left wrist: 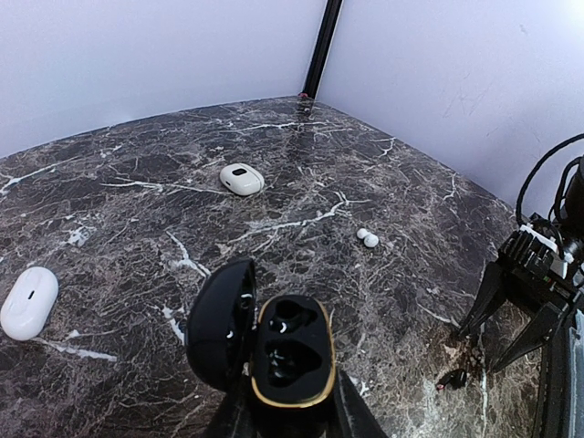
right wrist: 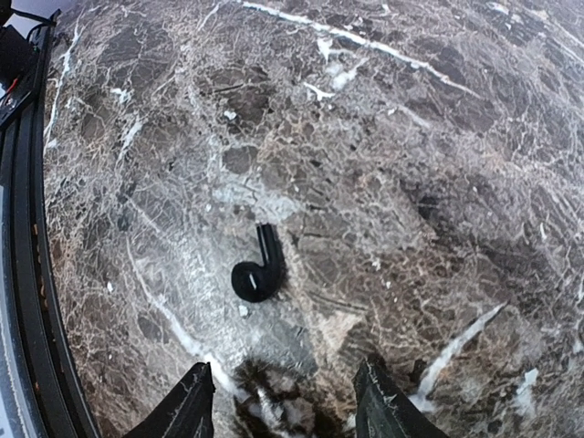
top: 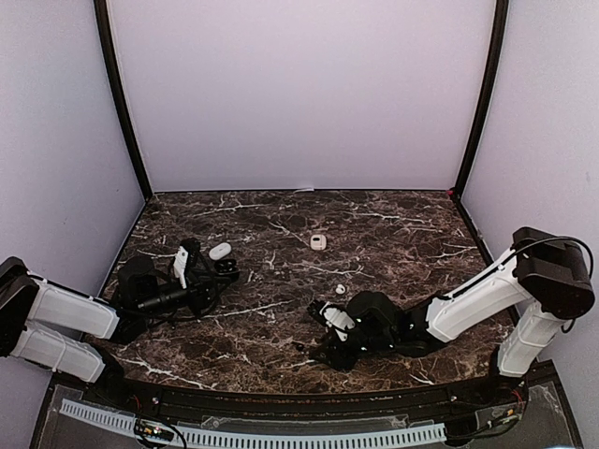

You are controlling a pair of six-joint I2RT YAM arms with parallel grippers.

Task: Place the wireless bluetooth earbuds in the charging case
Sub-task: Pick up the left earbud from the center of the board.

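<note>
Enclosure: pale lilac walls (top: 299, 94); dark veined marble bench (top: 281, 220). One black gold-rimmed charging case (left wrist: 285, 351), lid open, clamped in left end effector (left wrist: 290, 415). Right end effector (right wrist: 287, 401) spread wide over black stemmed earbud (right wrist: 258, 271) on bench; white earbud pair (left wrist: 367, 237) mid-bench.

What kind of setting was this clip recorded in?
Probably a purpose-built robot test booth: plain pale walls between black posts enclose a marble-look tabletop, with two robot arms bolted at its near edge.

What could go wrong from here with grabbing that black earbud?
The tiny black earbud lies flat on the marble table; the open right fingers could flick it away. The left fingers grip the open black charging case only at its base, so it could tilt under pressing.
</note>
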